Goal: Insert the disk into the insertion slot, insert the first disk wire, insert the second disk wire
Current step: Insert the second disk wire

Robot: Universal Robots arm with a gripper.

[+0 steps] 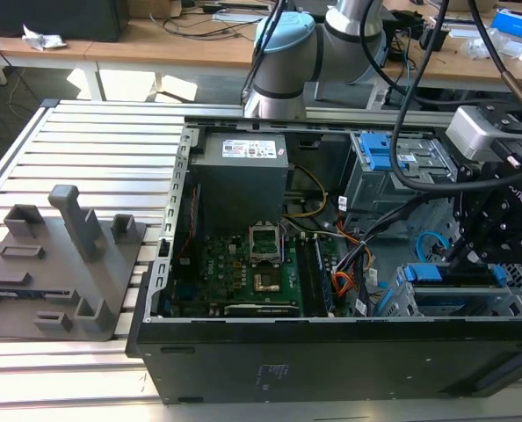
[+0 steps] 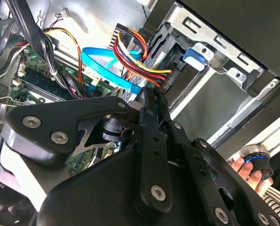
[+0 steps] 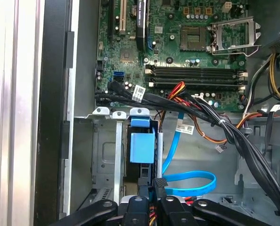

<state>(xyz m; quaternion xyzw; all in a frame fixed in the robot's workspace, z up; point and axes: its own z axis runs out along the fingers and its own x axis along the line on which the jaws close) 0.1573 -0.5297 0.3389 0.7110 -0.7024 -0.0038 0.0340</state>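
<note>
The disk point(image 1: 445, 286) lies in its blue carrier point(image 3: 142, 147) inside the insertion slot point(image 1: 507, 303), the silver cage at the case's corner on the exterior view's right. My gripper point(image 1: 466, 257) hangs right over that cage. In both wrist views its fingers point(image 3: 166, 202) are shut on the black end plug point(image 3: 159, 181) of a flat blue wire point(image 3: 189, 182), which loops beside the carrier. The blue wire's end point(image 2: 133, 87) sits at my fingertips point(image 2: 147, 96). A bundle of red, yellow and black wires point(image 2: 137, 52) runs to a plug point(image 2: 164, 81) at the cage edge.
The open computer case point(image 1: 331, 369) rests on a slatted aluminium table point(image 1: 94, 141). Inside are the motherboard point(image 3: 177, 42), the power supply point(image 1: 243, 176), thick black cables point(image 3: 225, 127) and a grey cage with blue latches point(image 1: 388, 158). A grey fixture point(image 1: 68, 264) stands outside. A hand point(image 2: 246, 169) holds a knob.
</note>
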